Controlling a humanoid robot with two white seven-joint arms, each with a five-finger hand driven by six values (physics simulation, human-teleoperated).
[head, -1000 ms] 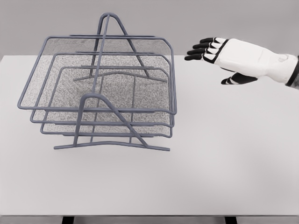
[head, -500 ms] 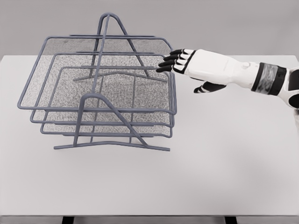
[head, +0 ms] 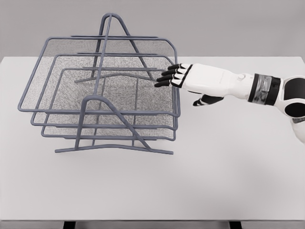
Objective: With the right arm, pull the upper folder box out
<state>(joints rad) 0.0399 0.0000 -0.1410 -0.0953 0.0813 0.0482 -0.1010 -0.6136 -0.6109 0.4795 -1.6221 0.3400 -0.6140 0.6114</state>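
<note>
Moved: right hand further left and lower than half a second ago, fingertips now over right rim of upper folder box | hand: fingers extended, slightly apart, holding nothing | box: top tier of wire rack, left-centre on white table, not pulled out

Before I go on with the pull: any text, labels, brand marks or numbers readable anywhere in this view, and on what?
None readable.
Wire tray rack: bare grey wire and mesh, no label or tag.
Right hand: plain white shell and black fingers; no markings.
Band on the right forearm: grey mottled pattern, no legible characters.
Table: plain white, nothing printed.
</note>
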